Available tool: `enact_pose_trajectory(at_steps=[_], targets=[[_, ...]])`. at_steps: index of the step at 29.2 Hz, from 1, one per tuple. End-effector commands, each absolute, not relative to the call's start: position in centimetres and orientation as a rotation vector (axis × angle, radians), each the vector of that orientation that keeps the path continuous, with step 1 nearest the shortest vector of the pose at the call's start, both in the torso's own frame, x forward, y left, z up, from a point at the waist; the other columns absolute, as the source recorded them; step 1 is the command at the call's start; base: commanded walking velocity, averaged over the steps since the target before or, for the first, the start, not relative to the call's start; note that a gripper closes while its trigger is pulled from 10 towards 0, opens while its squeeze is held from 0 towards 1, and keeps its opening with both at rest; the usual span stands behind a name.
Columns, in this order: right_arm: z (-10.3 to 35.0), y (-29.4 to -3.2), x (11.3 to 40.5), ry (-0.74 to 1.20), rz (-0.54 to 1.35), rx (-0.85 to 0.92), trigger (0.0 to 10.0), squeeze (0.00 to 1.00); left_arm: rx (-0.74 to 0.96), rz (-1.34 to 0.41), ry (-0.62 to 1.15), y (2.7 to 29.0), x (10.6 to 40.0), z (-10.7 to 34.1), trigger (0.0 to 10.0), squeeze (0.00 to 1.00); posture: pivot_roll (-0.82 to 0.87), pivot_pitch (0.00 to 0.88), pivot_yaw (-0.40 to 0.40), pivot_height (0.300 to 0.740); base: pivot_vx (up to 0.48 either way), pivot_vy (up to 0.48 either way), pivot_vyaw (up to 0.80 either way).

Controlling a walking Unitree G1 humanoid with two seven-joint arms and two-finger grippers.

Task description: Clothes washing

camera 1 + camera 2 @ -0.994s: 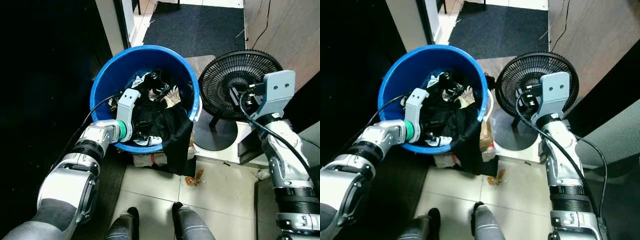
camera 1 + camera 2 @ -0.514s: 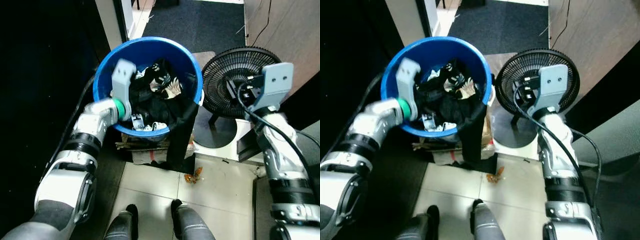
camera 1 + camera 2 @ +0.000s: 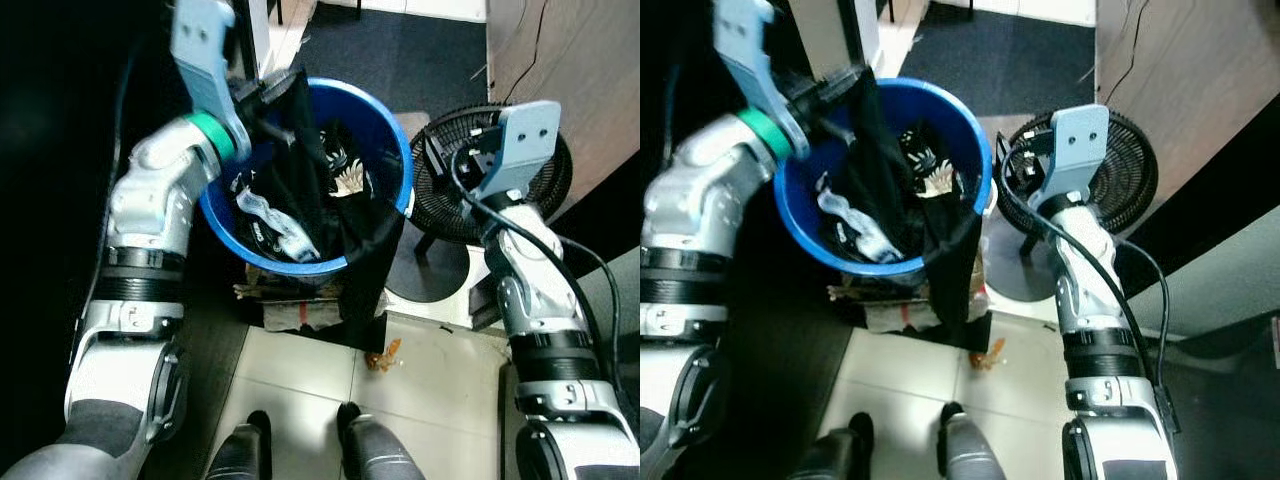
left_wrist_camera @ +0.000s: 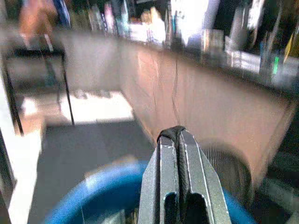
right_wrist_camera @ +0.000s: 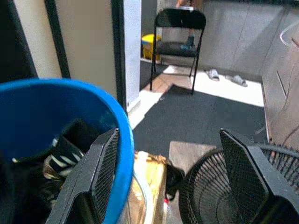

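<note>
A black fan (image 3: 520,185) stands on the tiled floor (image 3: 300,375). A black chair (image 5: 176,35) stands beyond a dark mat (image 5: 196,116).

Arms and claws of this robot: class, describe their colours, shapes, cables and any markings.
Both arms are jointed silver metal segments with ribbed black bands. The left arm wears a green ring at the wrist, below a pale grey-blue bracket. The right arm has a matching bracket with two small holes and looping black cables. Each claw has long black fingers, ridged on the inner faces.
</note>
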State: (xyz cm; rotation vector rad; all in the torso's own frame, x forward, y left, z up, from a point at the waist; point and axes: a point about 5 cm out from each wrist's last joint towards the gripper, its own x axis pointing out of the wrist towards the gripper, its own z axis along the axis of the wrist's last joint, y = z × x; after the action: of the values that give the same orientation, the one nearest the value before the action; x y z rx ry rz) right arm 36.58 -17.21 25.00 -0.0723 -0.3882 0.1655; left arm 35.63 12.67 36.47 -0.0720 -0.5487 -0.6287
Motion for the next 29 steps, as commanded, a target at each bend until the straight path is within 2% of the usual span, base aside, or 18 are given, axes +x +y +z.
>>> enact_pose_trajectory(at_steps=[1,4,6,8,11,14,20,23,25,29], targets=[[24.7,-17.5,36.6,-0.385,0.161,-0.059,10.0,0.00,-0.083,-0.615,-0.670,12.9,34.4,38.5,10.0,0.00,-0.04,0.085,0.030,0.740,0.000,0.000,0.00],[24.8,-17.5,36.6,-0.391,0.165,-0.051,10.0,0.00,0.049,-0.489,-0.931,13.9,31.6,43.2,10.0,0.00,-0.03,0.073,0.005,0.740,0.000,0.000,0.00],[24.8,-17.5,36.7,-0.392,0.165,-0.049,10.0,0.00,0.078,-0.460,-0.972,14.1,31.1,43.9,10.0,0.00,-0.03,0.072,0.003,0.740,0.000,0.000,0.00],[24.8,-17.4,36.8,-0.392,0.168,-0.045,10.0,0.00,0.194,-0.350,-1.113,14.9,29.7,46.6,10.0,0.00,-0.02,0.066,-0.005,0.740,0.000,0.000,0.00],[24.9,-17.2,36.9,-0.395,0.176,-0.044,10.0,0.00,0.250,-0.286,-1.153,15.5,29.4,47.7,10.0,0.00,-0.02,0.062,-0.008,0.740,0.000,0.000,0.00],[25.1,-17.0,36.9,-0.402,0.182,-0.044,10.0,0.00,0.223,-0.372,-0.960,14.8,31.5,44.2,10.0,0.00,-0.03,0.065,-0.008,0.740,0.000,0.000,0.00],[24.8,-17.4,36.8,-0.391,0.179,-0.052,10.0,0.00,0.131,-0.397,-0.748,14.1,33.3,38.9,10.0,0.00,-0.05,0.073,-0.017,0.740,0.000,0.000,0.00],[24.7,-17.5,36.7,-0.389,0.179,-0.054,10.0,0.00,0.101,-0.396,-0.716,13.9,33.4,38.0,10.0,0.00,-0.05,0.073,-0.018,0.740,0.000,0.000,0.00],[24.6,-17.5,36.6,-0.389,0.180,-0.057,10.0,0.00,0.010,-0.399,-0.696,13.6,33.2,37.1,10.0,0.00,-0.03,0.070,-0.021,0.740,0.000,0.000,0.00],[24.6,-17.4,36.5,-0.395,0.173,-0.059,10.0,0.00,-0.025,-0.397,-0.684,13.6,33.0,36.8,10.0,0.00,-0.02,0.068,-0.020,0.740,0.000,0.000,0.00]])
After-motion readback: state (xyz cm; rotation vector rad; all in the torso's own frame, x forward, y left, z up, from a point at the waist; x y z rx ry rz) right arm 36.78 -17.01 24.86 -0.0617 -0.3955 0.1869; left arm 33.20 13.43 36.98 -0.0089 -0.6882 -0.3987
